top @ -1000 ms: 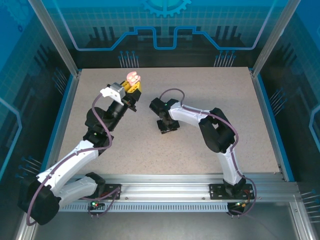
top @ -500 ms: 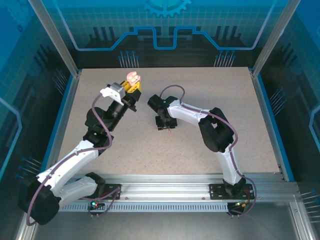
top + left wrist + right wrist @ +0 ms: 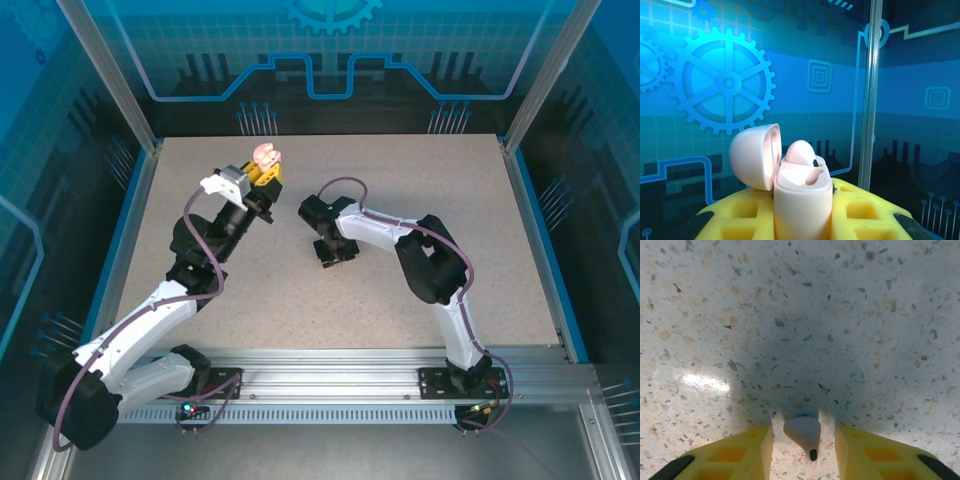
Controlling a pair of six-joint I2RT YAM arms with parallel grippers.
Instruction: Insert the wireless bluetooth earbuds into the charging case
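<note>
My left gripper [image 3: 262, 173] is held up over the far left of the table, shut on the pale pink charging case [image 3: 266, 154]. In the left wrist view the case [image 3: 802, 200] stands upright between the yellow fingers [image 3: 735, 220], its lid [image 3: 755, 155] swung open to the left. One pink earbud [image 3: 802, 152] sits in the far socket and the near socket is bare. My right gripper [image 3: 336, 254] is down at the table's middle, open. A pale earbud [image 3: 802, 431] lies on the table between its yellow fingers [image 3: 740, 452], with a gap on both sides.
The speckled table [image 3: 420, 180] is bordered by a blue frame and metal posts [image 3: 540, 80]. The right arm's elbow [image 3: 432, 262] is bent low over the table's right half.
The right wrist shifted slightly left half a second ago and has come back right over the earbud. The left arm and the case have not moved.
</note>
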